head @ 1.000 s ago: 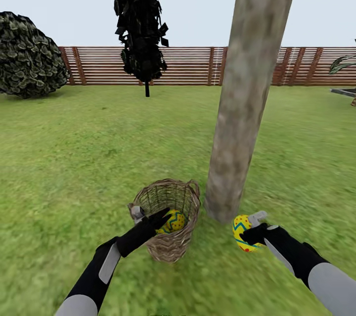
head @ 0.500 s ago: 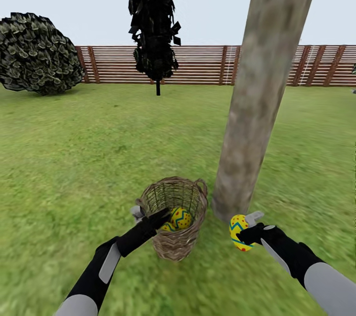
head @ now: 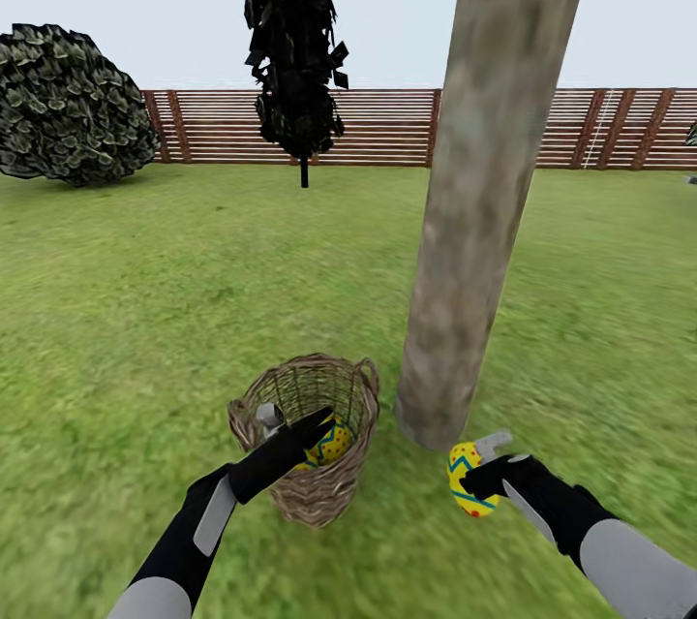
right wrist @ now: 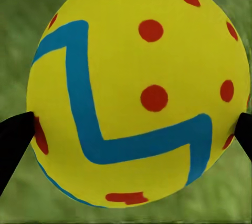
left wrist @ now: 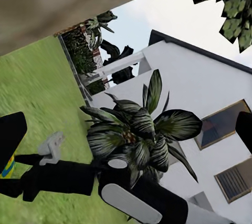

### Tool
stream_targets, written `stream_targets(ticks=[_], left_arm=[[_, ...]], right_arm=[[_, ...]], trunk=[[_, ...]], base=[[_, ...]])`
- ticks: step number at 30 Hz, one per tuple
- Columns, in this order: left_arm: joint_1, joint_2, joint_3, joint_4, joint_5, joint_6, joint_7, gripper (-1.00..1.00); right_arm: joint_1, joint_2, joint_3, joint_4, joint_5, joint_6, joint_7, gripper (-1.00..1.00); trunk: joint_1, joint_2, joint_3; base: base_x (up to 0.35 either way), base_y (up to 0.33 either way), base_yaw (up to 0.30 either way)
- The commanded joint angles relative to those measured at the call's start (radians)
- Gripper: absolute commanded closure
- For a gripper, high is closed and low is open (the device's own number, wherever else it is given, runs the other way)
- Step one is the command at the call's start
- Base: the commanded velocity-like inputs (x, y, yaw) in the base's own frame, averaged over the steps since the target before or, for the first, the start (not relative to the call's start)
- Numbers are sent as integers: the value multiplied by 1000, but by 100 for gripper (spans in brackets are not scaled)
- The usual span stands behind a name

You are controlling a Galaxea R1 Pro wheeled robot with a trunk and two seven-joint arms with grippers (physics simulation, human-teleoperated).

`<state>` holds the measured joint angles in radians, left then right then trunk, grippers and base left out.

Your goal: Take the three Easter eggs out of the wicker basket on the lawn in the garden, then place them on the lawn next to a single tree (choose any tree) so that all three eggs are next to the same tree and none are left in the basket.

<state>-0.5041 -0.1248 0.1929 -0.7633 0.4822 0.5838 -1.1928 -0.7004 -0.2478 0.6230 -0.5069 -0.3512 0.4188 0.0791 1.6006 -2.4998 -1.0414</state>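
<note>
The right gripper point(head: 481, 476) pinches a yellow Easter egg with blue zigzags and red dots point(head: 467, 479) just right of the thick grey-brown tree trunk point(head: 484, 193). Lower it gently onto the green lawn point(head: 145, 309) beside the trunk's base before parting the jaws. The left gripper point(head: 295, 427) hangs over the brown woven wicker basket point(head: 310, 493), where another egg point(head: 334, 442) lies; its jaws look spread.

Black forearms, grey upper sleeves, black pincer point(head: 290, 425) tips.

A wicker basket point(head: 308, 440) of rough woven brown twigs stands on matt, mottled green lawn point(head: 145, 309), just beside the tree point(head: 484, 173) with its coarse, blotchy grey-brown bark. The yellow Easter egg point(right wrist: 139, 90) looks smooth and painted; behind, a slatted wooden fence point(head: 387, 127).
</note>
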Motion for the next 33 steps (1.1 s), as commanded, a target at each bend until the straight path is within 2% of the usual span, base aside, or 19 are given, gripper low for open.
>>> stream_targets(ticks=[1,4,7,20,23,25,26,27,28,29,30,31,32,33], left_arm=[[-1,-1,3,0,0,9,-3,-100],[-1,-1,3,0,0,8,-8,-100],[-1,-1,2,1,0,8,-25,-100],[-1,-1,2,-1,-1,9,-22,-100],[-1,-2,-2,-4,0,14,-27,-100],[-1,-2,-73,-55,7,20,-35,-100],[-1,-2,-120,-89,28,22,-38,-100],[-1,-2,-169,-111,65,24,-38,-100],[-1,-2,-233,-127,124,25,-35,-100],[-1,-2,-281,-137,177,25,-28,-100],[-1,-2,-305,-165,206,26,-18,-100],[-1,-2,-315,-209,218,26,-3,-100],[-1,-7,-332,-278,226,25,153,-100],[1,-8,-363,-309,229,25,192,-100]], right_arm=[[-1,3,4,6,0,4,1,100],[-2,6,4,14,0,5,0,100],[-2,7,3,15,0,5,-1,100],[-2,4,0,12,5,-10,-1,100],[-3,0,-4,-13,5,-13,1,100],[-8,2,-5,-36,4,-15,-2,100],[-12,3,-5,-35,3,-14,-7,100],[-15,4,-5,-31,1,-15,-24,100],[-16,10,-4,-28,1,-15,-66,100],[-17,26,-3,-25,0,-19,-103,100],[-17,38,-2,-16,0,-29,-121,100],[-18,45,-1,4,2,-43,-129,100],[-20,60,1,26,4,-58,-132,100],[-20,62,1,26,5,-59,-133,100]], trunk=[[0,0,-1],[0,0,-1],[1,-1,-13],[7,-4,-63],[8,-5,-74],[9,-5,-82],[10,-6,-86],[10,-6,-90],[11,-6,-94],[11,-6,-98],[11,-6,-101],[12,-7,-105],[12,-7,-109],[13,-7,-113]], base=[[9,-11,0],[3,-3,0],[0,0,0],[0,0,0],[0,0,0],[0,0,0],[0,0,0],[0,0,0],[0,0,0],[0,0,0],[0,0,0],[0,0,0],[0,0,0],[0,0,0]])
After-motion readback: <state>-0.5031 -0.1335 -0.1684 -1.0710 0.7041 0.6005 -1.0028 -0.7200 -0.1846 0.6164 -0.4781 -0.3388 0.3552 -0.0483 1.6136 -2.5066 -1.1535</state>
